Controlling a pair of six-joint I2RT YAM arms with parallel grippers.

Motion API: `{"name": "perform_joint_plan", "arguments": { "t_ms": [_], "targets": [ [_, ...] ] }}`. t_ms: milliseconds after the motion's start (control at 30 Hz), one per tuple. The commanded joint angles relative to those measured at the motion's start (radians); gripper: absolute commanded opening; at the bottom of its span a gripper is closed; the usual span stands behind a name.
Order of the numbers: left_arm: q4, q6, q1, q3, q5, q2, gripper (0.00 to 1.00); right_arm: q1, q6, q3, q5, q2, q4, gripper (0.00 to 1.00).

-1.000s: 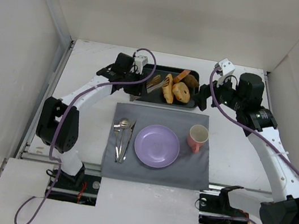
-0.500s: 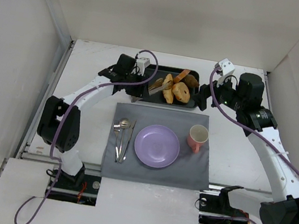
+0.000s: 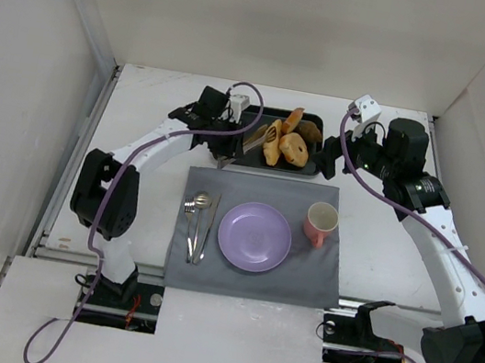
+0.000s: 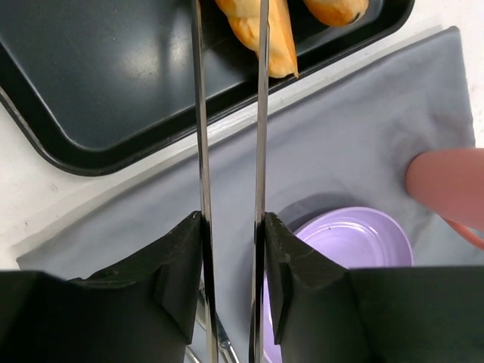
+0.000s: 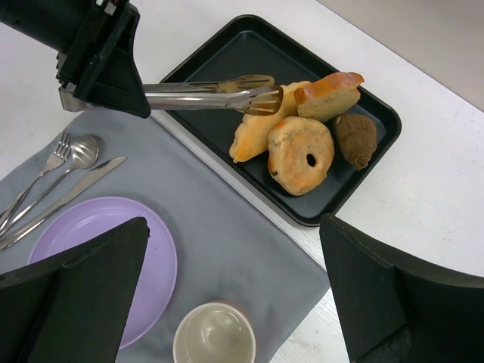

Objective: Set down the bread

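Our left claw (image 4: 231, 227) is squeezed almost shut on the tongs (image 4: 259, 113), whose tips, ahead of it, meet the bread (image 5: 253, 134) lying in the tray (image 5: 227, 53). We judge the grasp to be under way. The next move calls for a lift and a carry to the purple plate (image 5: 98, 234) nearer us. Our right claw (image 5: 234, 253) gapes empty.

Shiny metal tongs (image 5: 206, 96), tray (image 5: 219, 60) probably metal

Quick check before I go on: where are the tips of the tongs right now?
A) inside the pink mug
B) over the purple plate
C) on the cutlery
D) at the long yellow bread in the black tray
D: the right wrist view shows the tips of the tongs at the bread, which lies in the tray.
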Motion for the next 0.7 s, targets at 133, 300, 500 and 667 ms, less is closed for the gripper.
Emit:
{"name": "perform_joint_plan", "arguments": {
  "t_ms": [133,300,500,667],
  "targets": [
    [-0.015,0.015,-0.014,0.043,-0.051,-0.038,0.2,0.0,-0.013,0.011,0.001,-0.027,0.042,1.0],
    [-0.004,0.006,-0.014,0.006,-0.093,-0.139,0.13,0.0,-0.013,0.011,0.001,-0.027,0.042,1.0],
    [-0.041,0.006,-0.014,-0.003,-0.142,-0.259,0.11,0.0,-0.013,0.011,0.001,-0.027,0.042,1.0],
    [-0.086,0.006,-0.023,-0.022,-0.151,-0.34,0.1,0.0,-0.013,0.011,0.001,-0.027,0.042,1.0]
  ]
}}
